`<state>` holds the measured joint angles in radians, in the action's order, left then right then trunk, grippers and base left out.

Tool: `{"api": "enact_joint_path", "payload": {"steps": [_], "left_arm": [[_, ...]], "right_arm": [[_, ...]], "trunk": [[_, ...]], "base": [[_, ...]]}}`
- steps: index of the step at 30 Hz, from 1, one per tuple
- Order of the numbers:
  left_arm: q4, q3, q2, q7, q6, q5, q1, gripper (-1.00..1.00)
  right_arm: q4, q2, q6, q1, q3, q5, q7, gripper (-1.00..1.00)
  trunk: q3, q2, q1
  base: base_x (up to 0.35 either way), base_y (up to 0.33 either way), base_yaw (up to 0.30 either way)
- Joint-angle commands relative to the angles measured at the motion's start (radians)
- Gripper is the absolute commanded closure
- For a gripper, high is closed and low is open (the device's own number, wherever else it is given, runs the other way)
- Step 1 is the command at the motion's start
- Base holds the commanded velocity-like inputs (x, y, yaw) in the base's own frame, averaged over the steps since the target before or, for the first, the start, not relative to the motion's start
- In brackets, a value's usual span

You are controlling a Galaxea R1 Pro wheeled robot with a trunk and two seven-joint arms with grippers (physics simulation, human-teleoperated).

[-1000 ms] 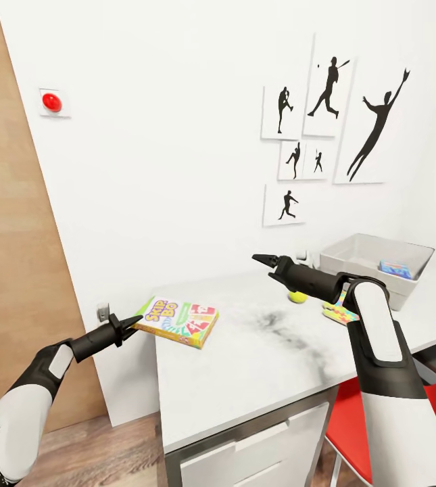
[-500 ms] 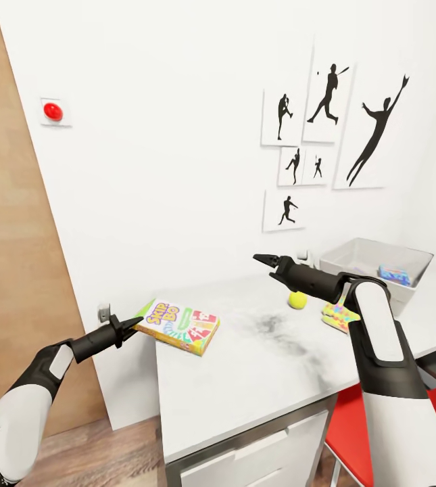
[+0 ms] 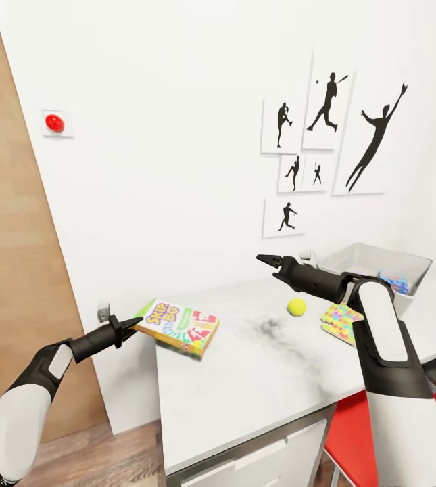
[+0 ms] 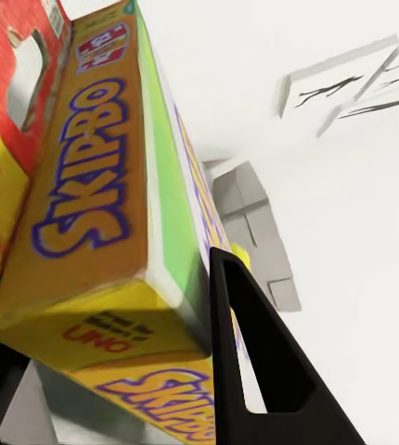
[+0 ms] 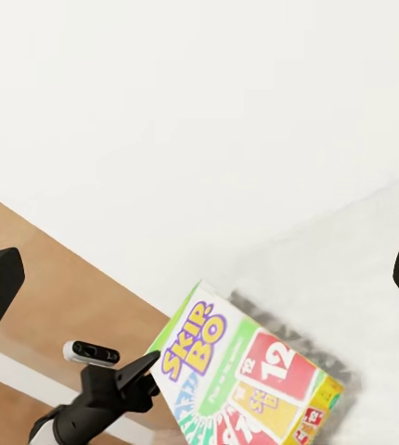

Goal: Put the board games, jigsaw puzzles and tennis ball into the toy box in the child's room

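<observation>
Presently my left gripper [image 3: 135, 323] pinching the board game [image 3: 179, 326] at the table [image 3: 258, 365] corner, my right gripper [image 3: 266, 260] spread open above the tennis ball [image 3: 297, 307].

Kid's bedroom / playroom in a home, simulator render.

Evidence was a white marbled desk top [image 3: 265, 379] with white drawers against a plain white wall, and toys on it: a colourful flat Skip-Bo card game box [image 3: 178, 326], a small yellow-green tennis ball [image 3: 297, 307], a square multicoloured jigsaw sheet [image 3: 343, 321], and a shallow light grey tray-like bin [image 3: 353, 260] with more toys inside. Wall carried a cluster of white-framed black silhouette prints of baseball players [image 3: 326, 132]. A red chair seat [image 3: 345, 426] sat at the desk; wood-plank floor [image 3: 96, 460] and a light wood panel [image 3: 15, 270] were to the left.
</observation>
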<state>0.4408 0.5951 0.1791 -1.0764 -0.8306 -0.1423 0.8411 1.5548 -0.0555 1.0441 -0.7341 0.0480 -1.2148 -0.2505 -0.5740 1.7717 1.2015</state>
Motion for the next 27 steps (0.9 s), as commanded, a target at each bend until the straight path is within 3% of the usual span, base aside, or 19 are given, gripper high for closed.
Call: {"api": "enact_joint_path", "payload": {"steps": [1,5,12,27], "left_arm": [[0.0,0.002,0.001,-0.002,-0.016,0.0,0.001,1.0],[0.004,0.003,0.004,-0.006,-0.044,0.0,0.001,1.0],[0.01,0.0,0.006,-0.092,-0.055,0.004,0.002,1.0],[0.014,-0.001,0.006,-0.103,-0.056,0.004,0.003,1.0]], "right_arm": [[0.001,-0.003,0.003,-0.001,0.001,-0.01,-0.009,-1.0],[0.001,-0.016,0.003,-0.002,0.001,-0.011,-0.008,-1.0],[0.0,-0.022,0.003,-0.002,0.001,-0.01,-0.007,-1.0],[-0.001,-0.026,0.003,-0.002,0.001,-0.009,-0.006,-1.0]], "trunk": [[0.002,-0.007,-0.004],[0.015,-0.035,-0.019],[0.037,-0.084,-0.046],[0.084,-0.189,-0.104]], "base": [[0.0,0.0,0.0],[0.0,0.0,0.0],[0.0,0.0,0.0],[-0.093,0.0,0.0]]}}
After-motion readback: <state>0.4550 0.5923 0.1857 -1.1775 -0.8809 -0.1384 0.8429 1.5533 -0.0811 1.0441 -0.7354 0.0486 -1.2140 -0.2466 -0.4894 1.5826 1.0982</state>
